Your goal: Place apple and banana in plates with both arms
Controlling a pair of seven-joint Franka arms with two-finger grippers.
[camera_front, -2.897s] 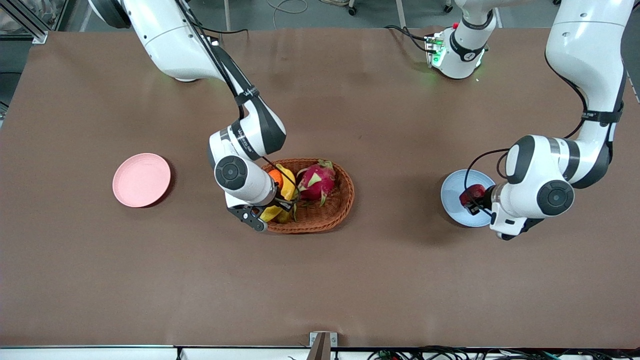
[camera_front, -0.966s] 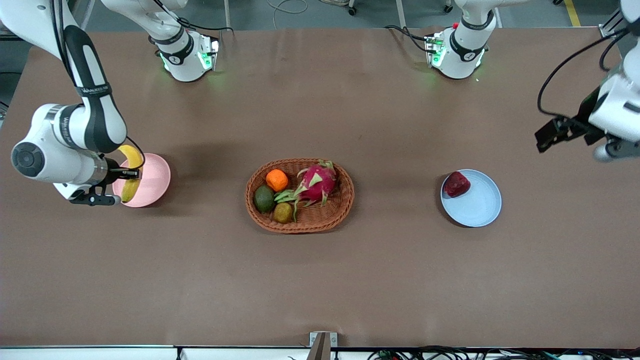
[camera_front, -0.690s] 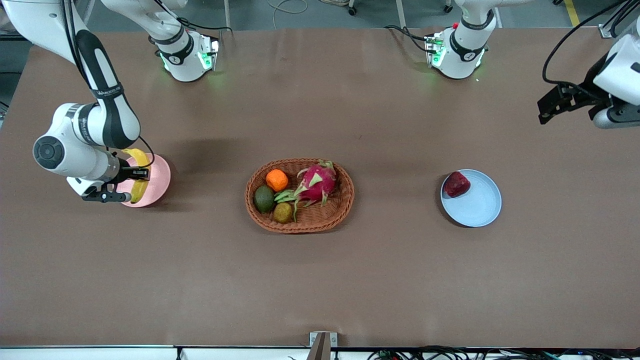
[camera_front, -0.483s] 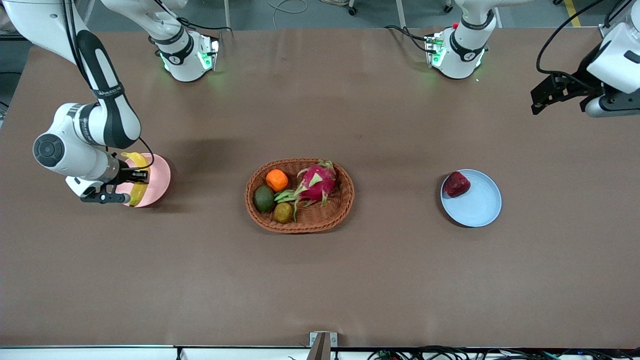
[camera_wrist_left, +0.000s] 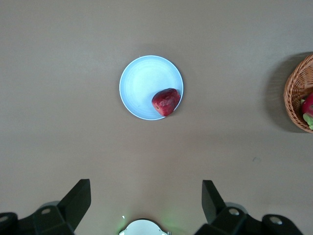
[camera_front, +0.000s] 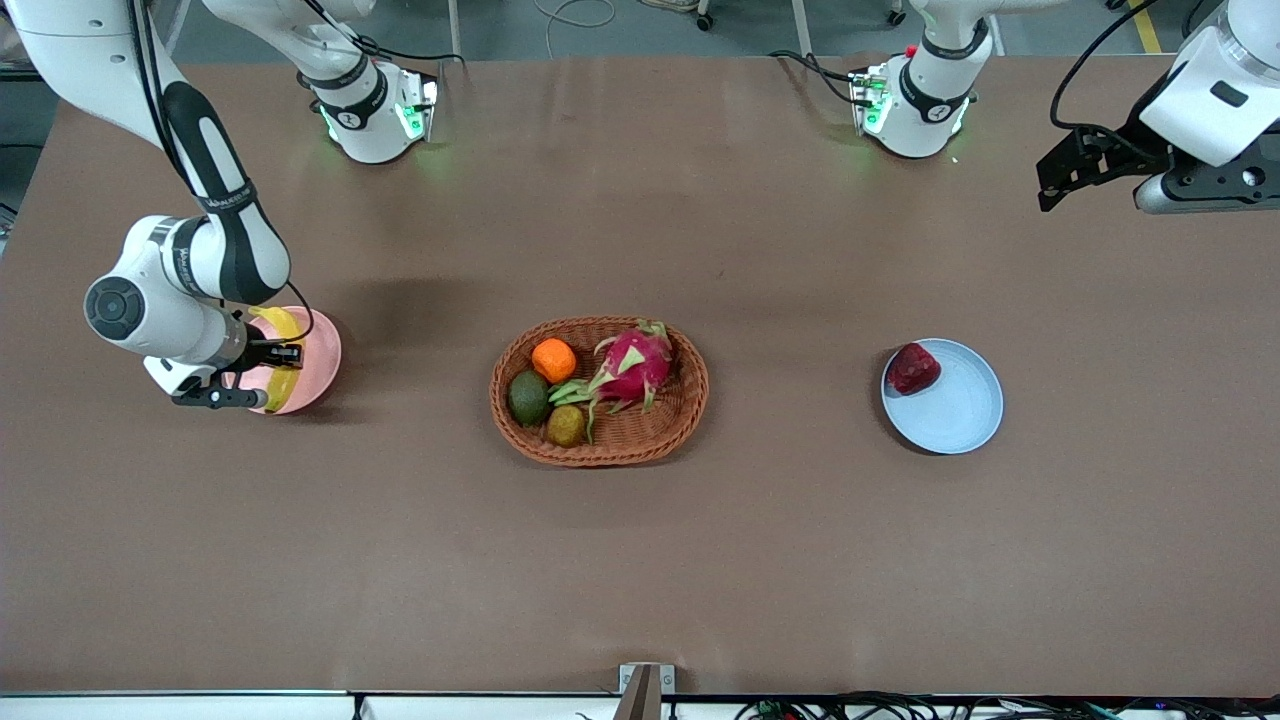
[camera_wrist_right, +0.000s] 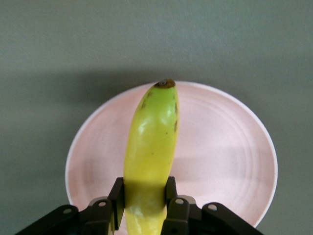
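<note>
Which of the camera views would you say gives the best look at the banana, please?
The right wrist view: the banana fills the middle, gripped low between the right gripper jaws above the pink plate. The front view shows only a yellow strip of it, partly hidden by the arm. The left wrist view misses it.

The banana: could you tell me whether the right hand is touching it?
Touching: the right wrist view shows the right hand with both fingers pressed against the banana.

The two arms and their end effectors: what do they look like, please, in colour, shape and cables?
Both arms are glossy white with rounded segments, black joint bands and grey round joint caps. A thin black cable runs along each. The right end effector and the left end effector are black with two angular fingers. Green lights glow at the bases.
</note>
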